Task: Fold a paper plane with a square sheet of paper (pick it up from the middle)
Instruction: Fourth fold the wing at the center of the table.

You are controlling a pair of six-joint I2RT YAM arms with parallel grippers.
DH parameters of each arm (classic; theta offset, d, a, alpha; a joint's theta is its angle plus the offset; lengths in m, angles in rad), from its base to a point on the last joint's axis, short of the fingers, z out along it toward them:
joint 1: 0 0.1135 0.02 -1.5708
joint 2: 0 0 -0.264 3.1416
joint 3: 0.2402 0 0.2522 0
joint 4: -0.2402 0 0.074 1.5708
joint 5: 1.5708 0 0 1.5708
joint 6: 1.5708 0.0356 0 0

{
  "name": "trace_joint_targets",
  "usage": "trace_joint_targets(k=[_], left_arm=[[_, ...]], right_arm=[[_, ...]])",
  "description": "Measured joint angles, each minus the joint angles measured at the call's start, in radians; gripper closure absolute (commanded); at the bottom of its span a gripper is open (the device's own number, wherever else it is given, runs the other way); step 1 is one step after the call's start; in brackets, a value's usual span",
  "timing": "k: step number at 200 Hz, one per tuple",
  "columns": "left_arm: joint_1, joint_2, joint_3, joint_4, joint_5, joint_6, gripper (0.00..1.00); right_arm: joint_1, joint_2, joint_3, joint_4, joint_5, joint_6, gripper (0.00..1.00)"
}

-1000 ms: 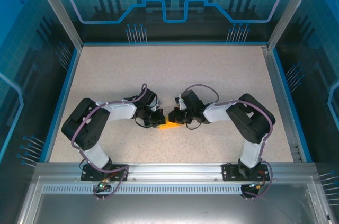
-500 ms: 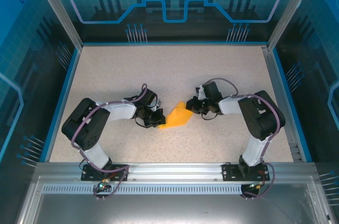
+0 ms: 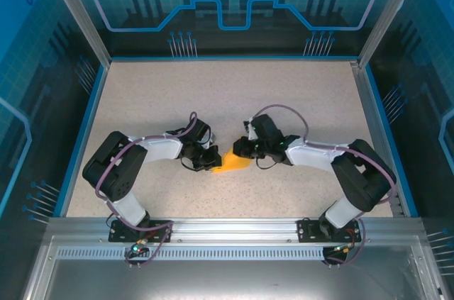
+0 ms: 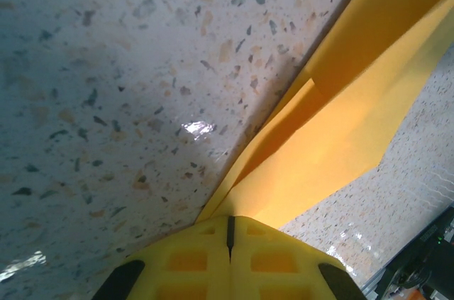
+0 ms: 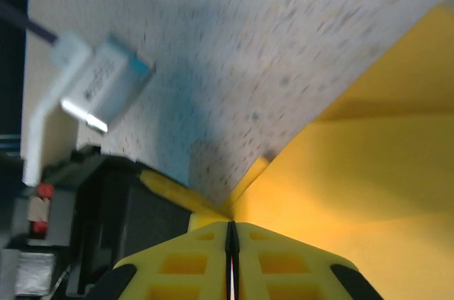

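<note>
From my seat, nearest are the two arm bases bolted on the rail at the near edge of the bench (image 3: 298, 94). The left arm (image 3: 135, 158) and the right arm (image 3: 351, 176) both bend inward, so their heads meet close together around the middle of the near half. Between them lies the paper (image 3: 235, 164), an orange-yellow folded piece low against the speckled top, its point toward the left. The left fingers (image 3: 211, 161) sit at its left end. On the left wrist camera the left fingers (image 4: 220, 232) are pressed together with the paper (image 4: 340, 130) coming out of their tip. It runs away to the far right, with one folded layer over another and a crease along it. The right fingers (image 3: 238, 151) are at the paper's far edge. On the right wrist camera they (image 5: 241, 236) are nearly closed with a small gap, and the paper (image 5: 369, 193) spreads from their tip to the right, so I read them as closing on it. Beyond the fingers the bench runs to a blue rim and a blue patterned back wall (image 3: 234, 2).
</note>
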Motion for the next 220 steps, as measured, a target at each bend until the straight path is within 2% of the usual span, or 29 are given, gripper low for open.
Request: trace_joint_targets(k=[24,49,127,163,220], left_arm=[[0.0,0.0,0.0,0.0,0.0,0.0,1.0],[0.0,0.0,0.0,0.0,0.0,0.0,1.0],[0.003,0.0,0.0,-0.004,0.0,0.0,1.0],[0.003,0.0,0.0,-0.004,0.0,0.0,1.0],[0.003,0.0,0.0,0.013,-0.013,0.003,1.0]], right_arm=[[0.061,0.098,0.04,0.0,0.009,0.03,0.93],[0.083,0.171,0.064,0.004,0.013,0.057,0.95],[0.076,0.211,0.091,-0.004,0.02,0.097,0.96],[0.016,0.201,0.062,0.013,-0.002,0.086,0.96],[-0.172,0.187,0.025,0.035,-0.066,0.016,0.96]])
